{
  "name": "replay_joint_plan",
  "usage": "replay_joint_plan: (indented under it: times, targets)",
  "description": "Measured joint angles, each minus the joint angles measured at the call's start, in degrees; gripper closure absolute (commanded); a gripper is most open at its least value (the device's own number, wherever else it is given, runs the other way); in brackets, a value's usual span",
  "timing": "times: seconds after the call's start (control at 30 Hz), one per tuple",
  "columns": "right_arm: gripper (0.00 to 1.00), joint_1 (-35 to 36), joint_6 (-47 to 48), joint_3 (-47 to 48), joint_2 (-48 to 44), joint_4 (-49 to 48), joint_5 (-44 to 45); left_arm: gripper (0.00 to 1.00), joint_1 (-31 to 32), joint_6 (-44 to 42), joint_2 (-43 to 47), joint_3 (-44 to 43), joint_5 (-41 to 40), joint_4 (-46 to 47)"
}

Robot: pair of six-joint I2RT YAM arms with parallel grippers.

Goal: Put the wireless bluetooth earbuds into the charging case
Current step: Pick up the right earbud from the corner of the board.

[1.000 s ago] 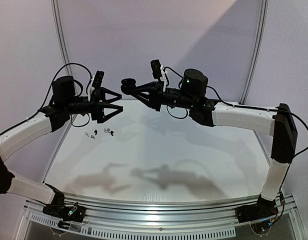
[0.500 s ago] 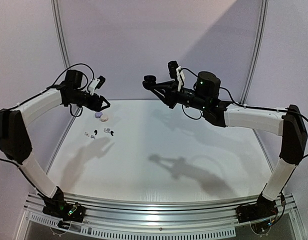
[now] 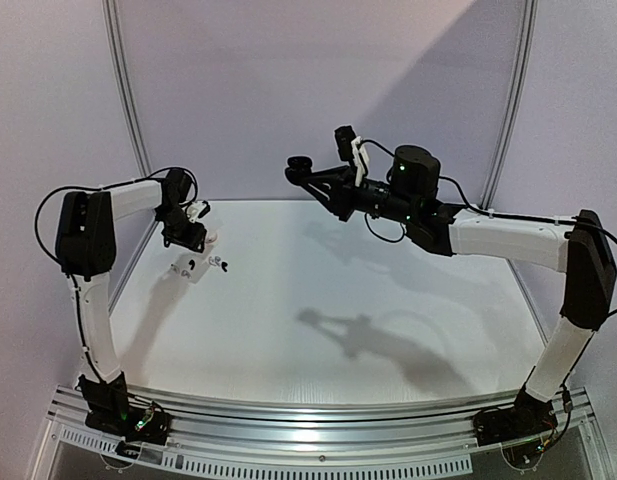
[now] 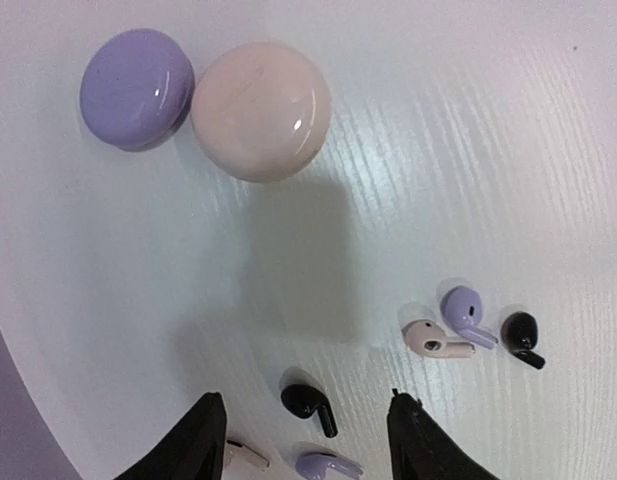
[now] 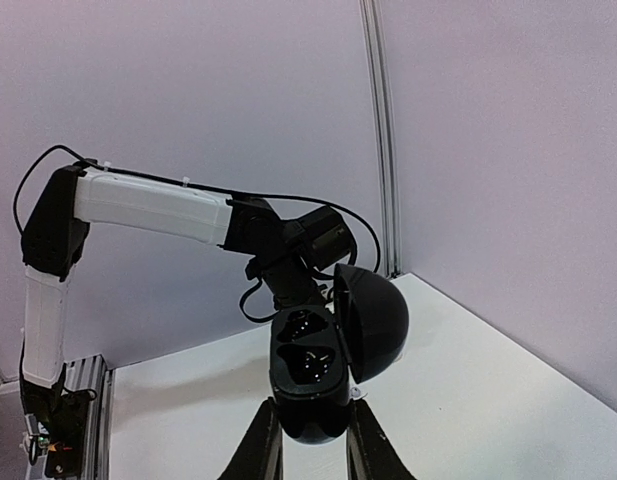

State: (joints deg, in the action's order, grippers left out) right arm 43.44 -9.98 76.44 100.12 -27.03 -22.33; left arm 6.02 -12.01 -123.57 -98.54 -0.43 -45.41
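Several tiny earbuds lie on the white table (image 4: 488, 150). Under my left gripper (image 4: 308, 445) are a black earbud (image 4: 308, 404), a lavender one (image 4: 328, 465) and a pale one (image 4: 244, 456). Off to the right lie another pale earbud (image 4: 434, 340), a lavender earbud (image 4: 465, 310) and a black earbud (image 4: 522, 334). The left gripper's jaws stand apart, holding nothing, above the black earbud. My right gripper (image 5: 310, 440) is shut on the black charging case (image 5: 308, 375), held high in the air with its lid (image 5: 373, 320) open and both sockets empty.
A lavender puck (image 4: 136, 88) and a pale pink puck (image 4: 261, 110) sit side by side beyond the earbuds. In the top view the left gripper (image 3: 191, 242) hangs near the table's far left edge, and the right gripper (image 3: 318, 182) is at the back centre.
The left arm has swung left and down over the earbuds, and its jaws have narrowed. The right arm shifted right with the case, then stayed still.
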Motion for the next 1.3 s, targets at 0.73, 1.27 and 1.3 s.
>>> replay_joint_plan:
  times: [0.73, 1.27, 1.3]
  targets:
    - [1.00, 0.04, -1.55, 1.75, 0.07, 2.62, 0.85, 0.65, -1.60, 5.70, -6.49, -2.34, 2.89, -3.28]
    - [1.00, 0.04, -1.57, 1.84, 0.15, 3.06, 0.79, 0.65, -1.79, 7.23, -6.19, -1.90, 3.19, -3.93]
    - [1.00, 0.04, -1.57, 1.84, 0.15, 3.06, 0.76, 0.66, -1.81, 7.34, -6.19, -1.88, 3.23, -3.91]
